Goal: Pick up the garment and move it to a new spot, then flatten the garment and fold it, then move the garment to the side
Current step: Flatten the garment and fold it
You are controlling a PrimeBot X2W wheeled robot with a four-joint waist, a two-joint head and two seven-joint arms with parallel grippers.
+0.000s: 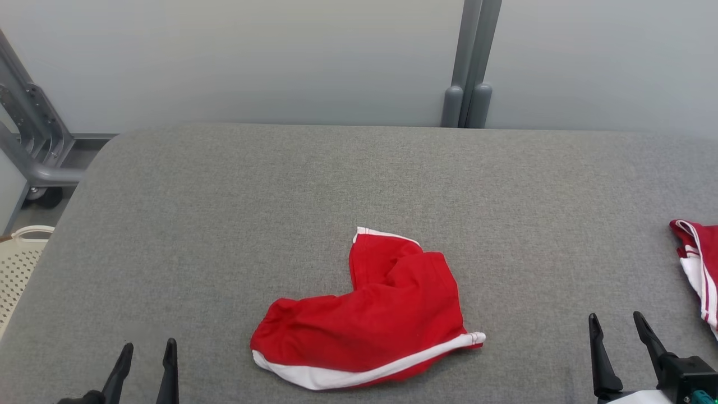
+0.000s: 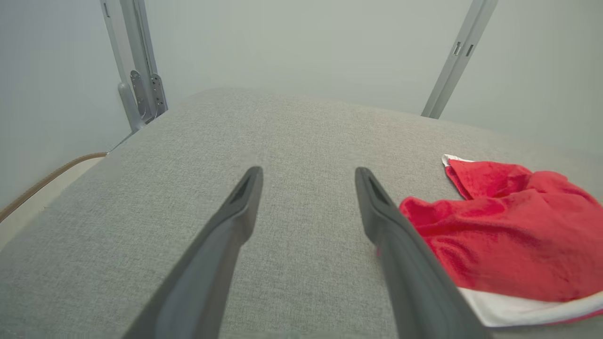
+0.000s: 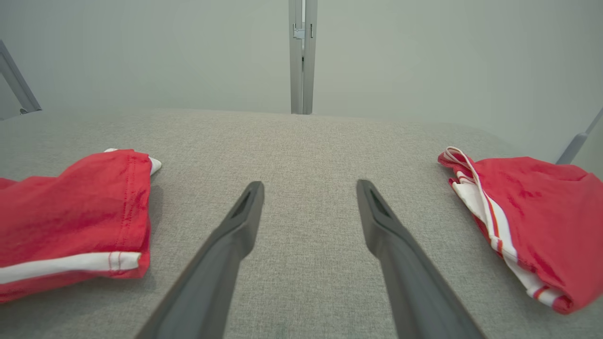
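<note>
The red garment (image 1: 364,314) lies lengthwise between the 2 wide-open, empty grippers, the left gripper (image 1: 148,345) somewhat nearer its end than the right gripper (image 1: 614,317) is.

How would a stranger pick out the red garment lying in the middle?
Start at the wide grey fabric-covered table. Midway along its near edge lies a crumpled red cloth garment bent like an L. It has one broad white band along its hem, unlike the thin-striped red and white garment at the right edge.
</note>
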